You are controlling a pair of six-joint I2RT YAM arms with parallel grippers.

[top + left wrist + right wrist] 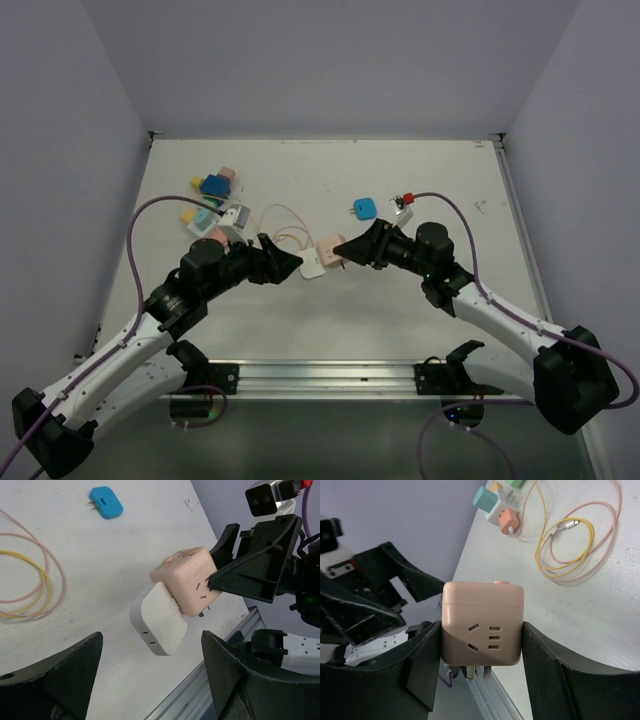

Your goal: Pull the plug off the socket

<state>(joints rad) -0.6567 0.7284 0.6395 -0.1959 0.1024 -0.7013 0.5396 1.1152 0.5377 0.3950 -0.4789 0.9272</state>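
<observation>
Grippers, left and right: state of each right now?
Left gripper: open, holding nothing; white plug sits ahead of it.
Right gripper: closed on pink socket cube.

Free gap: between left gripper [284,257]'s spread fingers, facing white rounded plug [160,625].
Blocked: right gripper [347,251] flanks pink cube socket [482,610].
Far clutter: looped yellow-pink cables [285,228], coloured adapters [215,205].

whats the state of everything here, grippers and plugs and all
pink cube socket: clamped between the right gripper's fingers
white plug: seated on the pink cube socket, not pulled off yet
right gripper: shut on the pink cube socket
left gripper: open, gripping nothing
blue plug: unplugged, lying loose on the table
yellow and pink cables: loosely coiled, flat on the table
</observation>
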